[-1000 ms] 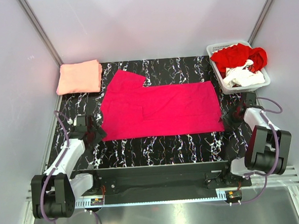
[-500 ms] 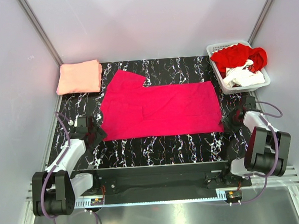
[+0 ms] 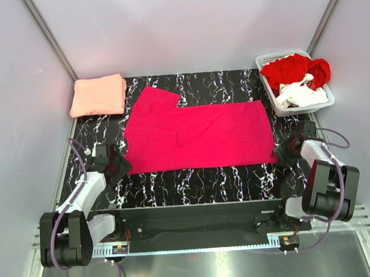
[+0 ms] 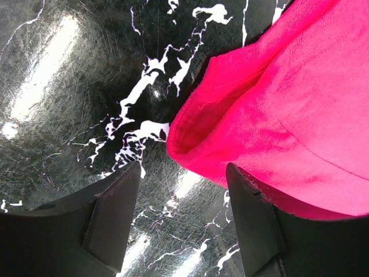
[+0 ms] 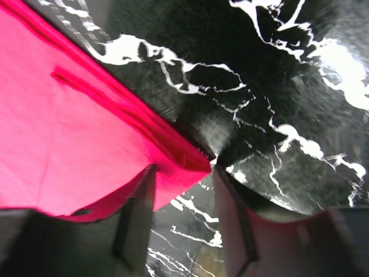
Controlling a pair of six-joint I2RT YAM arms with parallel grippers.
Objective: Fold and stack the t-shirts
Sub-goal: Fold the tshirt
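Observation:
A vivid magenta-pink t-shirt (image 3: 197, 136) lies spread flat across the black marbled table. My left gripper (image 3: 117, 166) is open at its near left corner; in the left wrist view that corner (image 4: 230, 130) lies just ahead of the open gripper (image 4: 183, 199). My right gripper (image 3: 285, 150) is open at the near right corner; in the right wrist view that corner (image 5: 173, 153) sits between the open fingers (image 5: 135, 213). A pale salmon-pink t-shirt (image 3: 98, 95) lies folded at the back left. Red (image 3: 291, 69) and white (image 3: 302, 95) t-shirts lie in the basket.
A white slatted plastic basket (image 3: 265, 61) stands at the back right corner. Grey enclosure walls close in the table on the left, back and right. The black marbled table (image 3: 200, 181) shows bare in front of the magenta shirt.
The right gripper has moved a little toward me, closer to the shirt's near right corner. The left gripper has barely moved. The shirt lies as before.

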